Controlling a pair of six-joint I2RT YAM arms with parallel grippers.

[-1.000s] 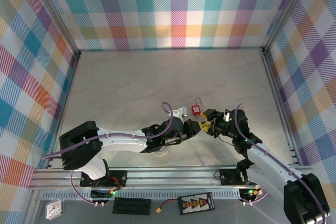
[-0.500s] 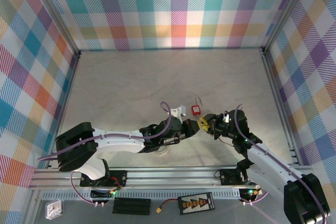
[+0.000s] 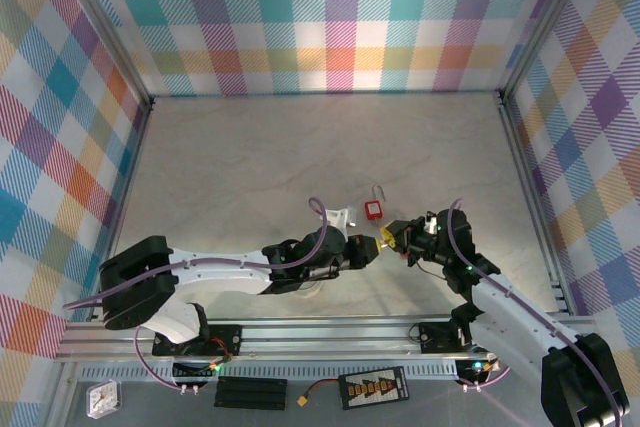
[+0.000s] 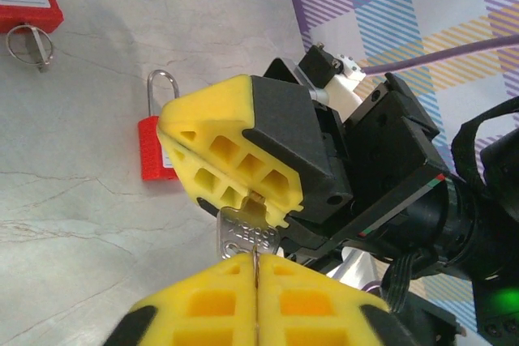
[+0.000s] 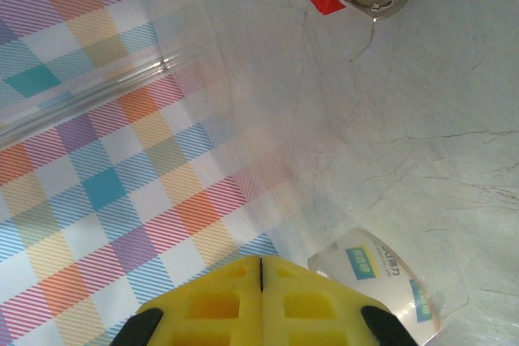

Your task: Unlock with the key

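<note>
1. The key (image 4: 242, 232) is held clear of the table, near the red padlock (image 4: 154, 147) but not touching it, and bridges the two grippers.
2. The right gripper (image 4: 235, 180) is closed, its yellow fingertips pinching the key's upper end. The left gripper (image 4: 255, 281) has its fingers pressed together on the lower end.
3. The key looks small, flat, stiff, light and probably slick, so a corner pinch could let it pivot.
4. The best hold is flat across the broad head, leaving the blade free and in line with the fingers.
5. The padlock lies loose and looks light. It will likely slide when pushed, so its body needs bracing.
</note>
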